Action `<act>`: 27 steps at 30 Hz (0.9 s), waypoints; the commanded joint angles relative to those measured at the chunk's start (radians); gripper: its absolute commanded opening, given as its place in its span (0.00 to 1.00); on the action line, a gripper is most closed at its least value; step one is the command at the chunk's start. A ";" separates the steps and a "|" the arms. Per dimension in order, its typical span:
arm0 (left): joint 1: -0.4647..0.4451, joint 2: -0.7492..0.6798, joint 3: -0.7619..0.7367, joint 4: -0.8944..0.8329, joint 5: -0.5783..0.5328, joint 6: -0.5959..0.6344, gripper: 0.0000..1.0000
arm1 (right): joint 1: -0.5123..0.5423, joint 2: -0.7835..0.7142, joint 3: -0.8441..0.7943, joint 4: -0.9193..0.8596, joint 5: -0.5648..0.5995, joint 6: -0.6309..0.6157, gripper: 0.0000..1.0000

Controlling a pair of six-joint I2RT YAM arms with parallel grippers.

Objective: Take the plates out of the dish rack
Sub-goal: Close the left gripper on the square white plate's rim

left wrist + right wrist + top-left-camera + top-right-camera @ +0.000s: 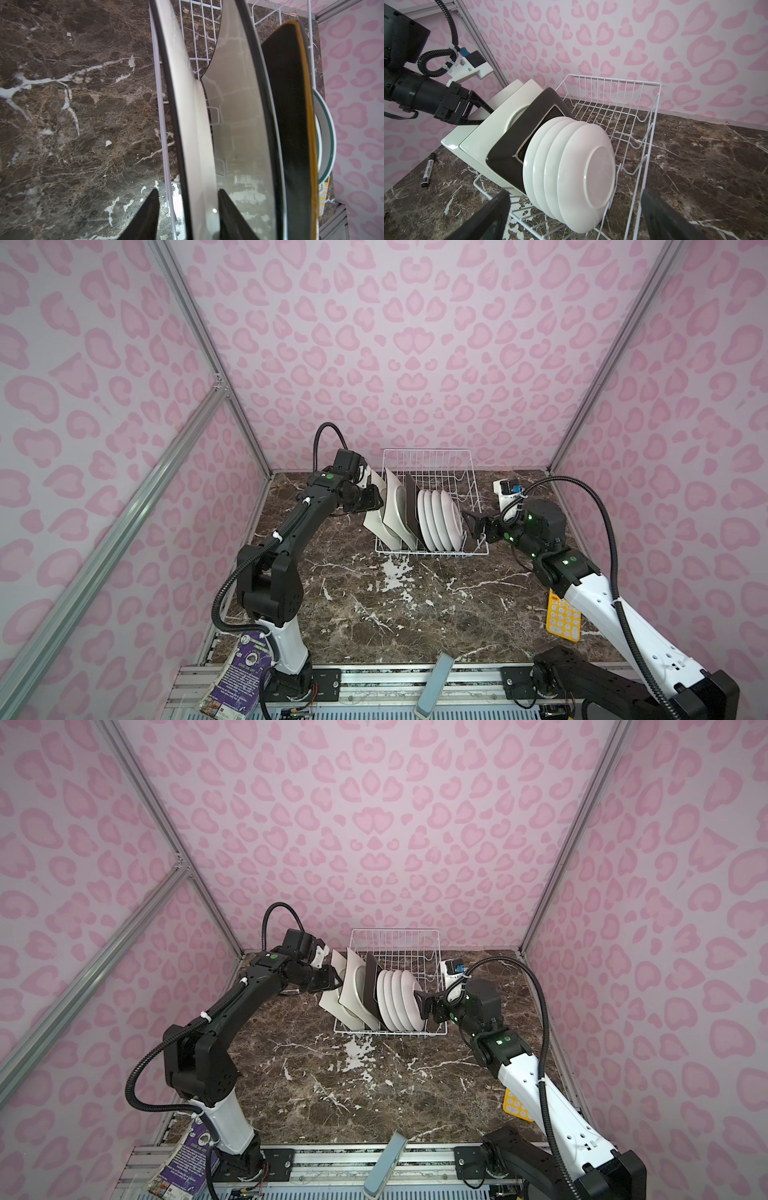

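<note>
Table, dark marble, carries the rack at its far middle, close to the back wall. Rack is white wire with raised sides. All seven plates stand on edge in the rack's near half, packed in one row that runs left to right in both top views and leans leftward. Order from the left: outer cream plate, second cream plate, brown plate, then four round plates nested, white backs facing right. Outer cream plate leans out over the rack's left side. Left gripper reaches in from the left and straddles an edge of the outer cream plate, jaws apart. In the left wrist view one finger sits outside the plate with a gap to it; the other finger sits between the two cream plates, close against the inner face, contact not confirmable. Right gripper sits at the rack's right side, level with the round plates, jaws spread wide, holding nothing; whether a fingertip touches the last round plate's rim cannot be told. Yellow keypad lies at the table's right edge, partly under the right arm. Black marker lies on the table on the left arm's side of the rack.
</note>
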 commanded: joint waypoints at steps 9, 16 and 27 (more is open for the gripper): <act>-0.001 0.023 0.000 0.003 0.021 -0.023 0.38 | 0.003 -0.005 -0.026 0.023 0.026 -0.019 1.00; -0.002 0.017 -0.009 0.022 0.013 -0.047 0.29 | 0.003 -0.001 -0.039 0.033 0.028 -0.014 0.99; -0.004 -0.004 -0.067 0.085 0.055 -0.132 0.04 | 0.003 -0.047 -0.058 0.049 0.055 -0.024 1.00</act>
